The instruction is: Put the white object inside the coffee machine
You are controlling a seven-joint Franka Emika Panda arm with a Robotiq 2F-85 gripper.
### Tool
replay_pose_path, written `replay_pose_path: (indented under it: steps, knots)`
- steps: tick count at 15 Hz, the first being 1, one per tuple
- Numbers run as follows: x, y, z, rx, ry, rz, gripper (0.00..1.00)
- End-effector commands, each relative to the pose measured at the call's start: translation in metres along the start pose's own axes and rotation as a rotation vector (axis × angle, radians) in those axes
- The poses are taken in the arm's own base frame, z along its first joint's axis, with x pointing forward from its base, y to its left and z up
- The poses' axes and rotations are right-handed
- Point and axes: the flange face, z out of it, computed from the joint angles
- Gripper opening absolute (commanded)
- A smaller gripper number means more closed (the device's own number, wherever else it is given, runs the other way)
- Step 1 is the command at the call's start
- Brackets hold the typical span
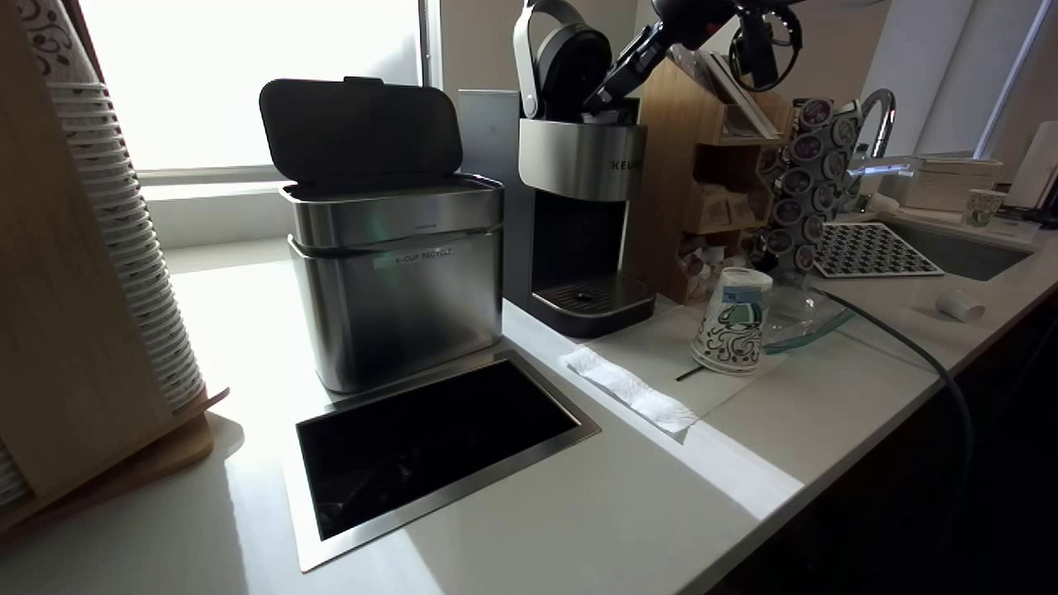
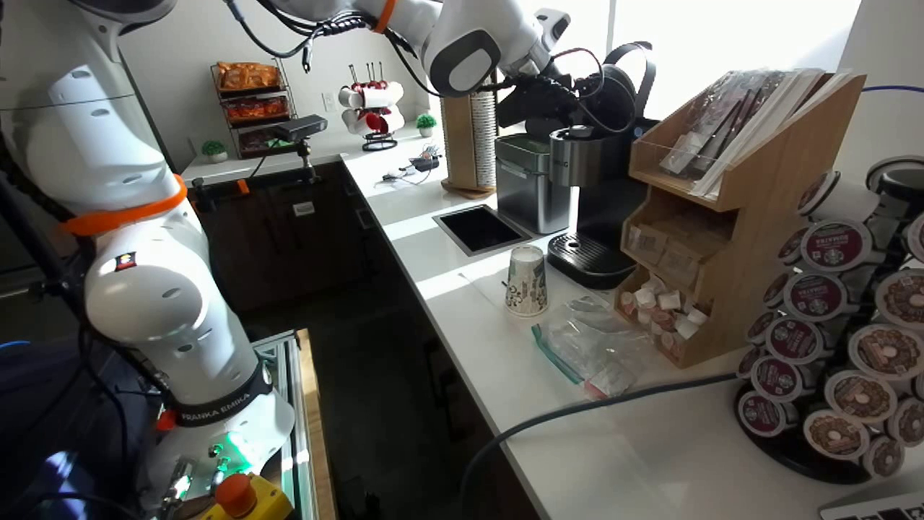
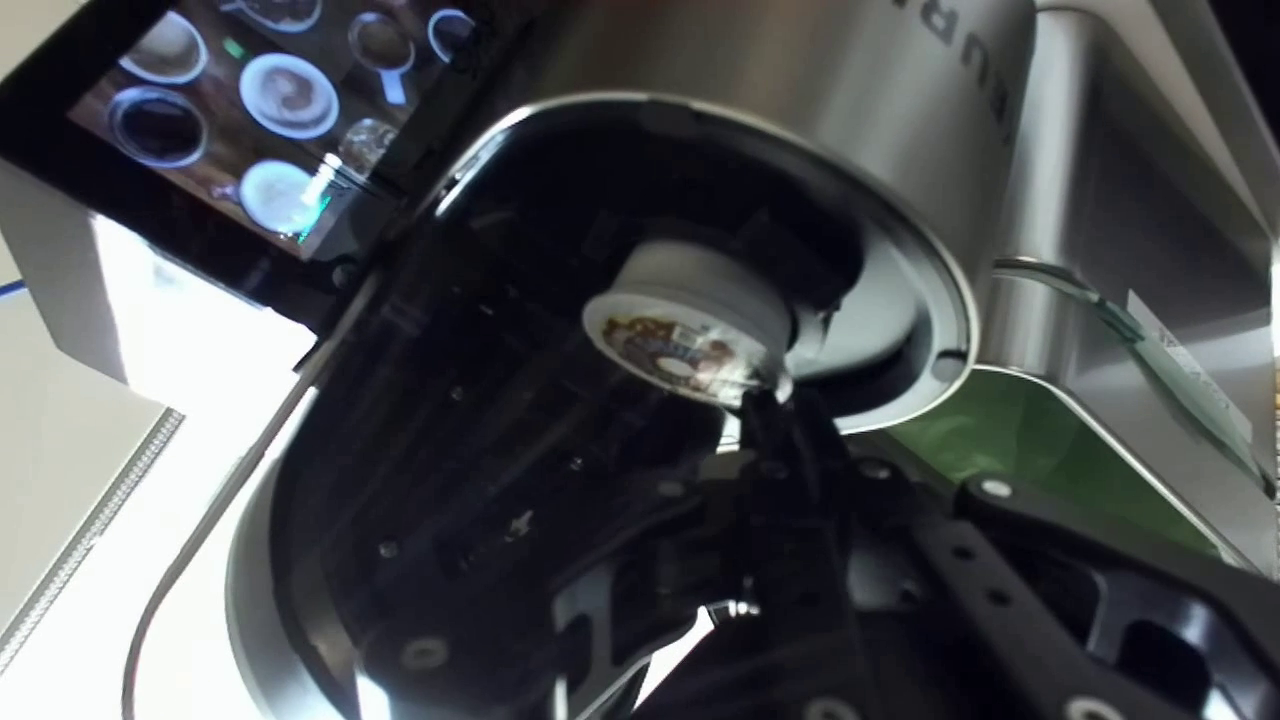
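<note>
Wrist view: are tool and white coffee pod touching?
Touching. The wrist view shows it: the tool is closed on the edge of the white coffee pod's printed lid, no gap visible between them.

Kitchenette with sink (image 1: 984, 253), coffee machine (image 1: 574, 161)

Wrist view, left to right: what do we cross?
Blue cord at the edge → lit screen with coffee-cup pictures → white pod → steel bin. Left out, since each spans several of these: coffee machine, gripper.
</note>
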Motion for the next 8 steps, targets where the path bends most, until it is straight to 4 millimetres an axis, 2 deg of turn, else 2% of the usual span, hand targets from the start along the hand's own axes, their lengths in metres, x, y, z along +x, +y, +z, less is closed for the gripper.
replay_pose_path:
  steps: [1, 8]
  knots:
    - [0.005, -0.004, 0.002, 0.003, 0.006, 0.017, 0.36]
    - [0.011, -0.004, -0.013, -0.007, 0.018, 0.076, 0.89]
